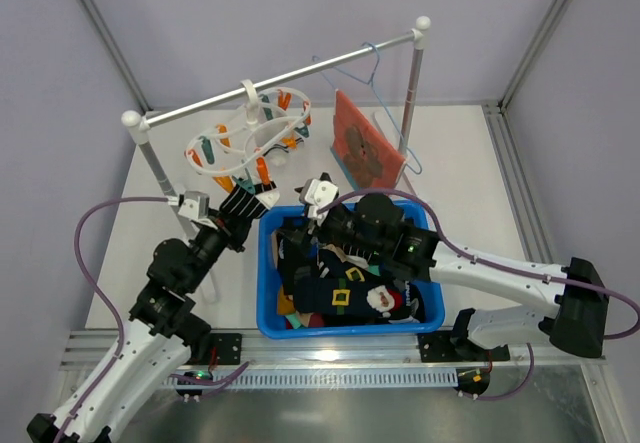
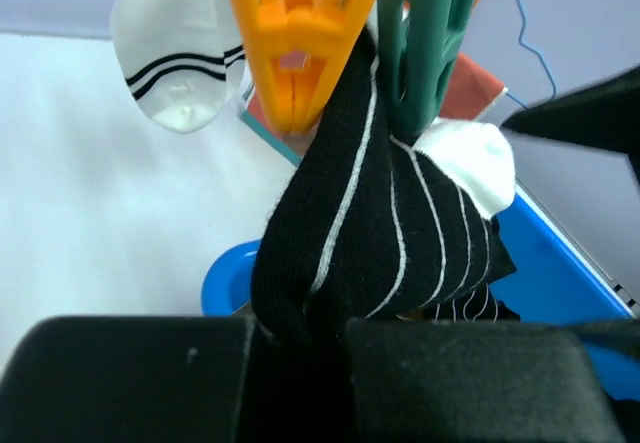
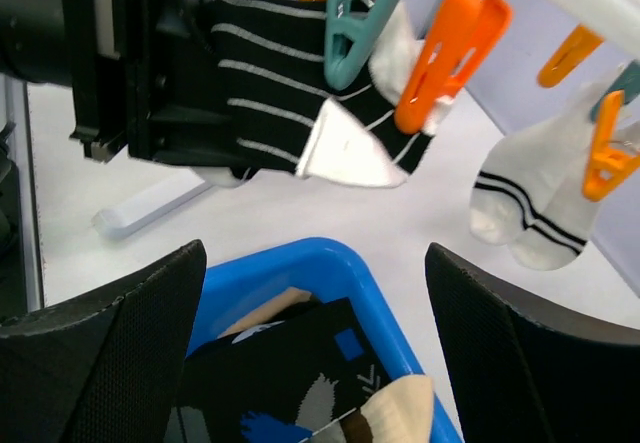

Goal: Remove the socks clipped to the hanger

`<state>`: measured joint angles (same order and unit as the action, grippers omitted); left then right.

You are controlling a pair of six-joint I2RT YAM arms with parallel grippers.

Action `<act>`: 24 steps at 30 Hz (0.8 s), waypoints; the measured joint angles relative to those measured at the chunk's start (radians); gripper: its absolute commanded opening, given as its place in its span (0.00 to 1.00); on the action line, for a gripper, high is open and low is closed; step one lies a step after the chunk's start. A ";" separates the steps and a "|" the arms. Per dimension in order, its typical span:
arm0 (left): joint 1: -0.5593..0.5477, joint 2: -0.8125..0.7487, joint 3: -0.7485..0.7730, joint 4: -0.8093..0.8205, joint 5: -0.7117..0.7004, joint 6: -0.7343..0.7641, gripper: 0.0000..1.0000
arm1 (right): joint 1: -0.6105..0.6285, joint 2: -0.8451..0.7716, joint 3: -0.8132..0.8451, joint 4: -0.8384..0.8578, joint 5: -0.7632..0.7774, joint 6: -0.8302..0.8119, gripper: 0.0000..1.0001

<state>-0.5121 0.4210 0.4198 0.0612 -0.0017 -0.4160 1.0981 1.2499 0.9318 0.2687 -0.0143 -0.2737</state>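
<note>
Now the black striped sock is clipped up on the hanger, pinched by an orange peg and a teal peg side by side, white toe poking out to one side. The left gripper has clamped down on the lower end of that sock, fingers pressed tight together with the black knit bunched between them. From the right wrist view you see the same sock stretched sideways from the pegs into the left gripper's jaws.

Over on the other side, the right gripper hangs with its fingers spread wide, nothing between them, just above the blue bin and facing the hanger. White socks with black bands dangle from orange pegs further along the ring.

Down below, the blue bin sits on the table between the two arms, already holding a heap of dark patterned socks. The hanger itself hooks over the rail, and further along that rail hangs the orange cloth
</note>
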 measured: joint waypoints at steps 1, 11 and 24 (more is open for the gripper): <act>0.000 -0.005 -0.005 -0.011 -0.002 -0.004 0.00 | -0.010 -0.008 0.004 -0.003 -0.005 0.001 0.90; 0.000 -0.055 -0.034 -0.084 -0.005 -0.046 0.00 | -0.241 0.077 0.198 0.031 -0.385 0.089 0.87; 0.000 -0.066 -0.034 -0.092 0.015 -0.049 0.00 | -0.299 0.383 0.393 0.118 -0.787 0.225 0.85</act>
<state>-0.5121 0.3550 0.3859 -0.0303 0.0132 -0.4652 0.7986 1.6333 1.3251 0.3866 -0.8009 -0.0483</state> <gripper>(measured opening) 0.010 0.856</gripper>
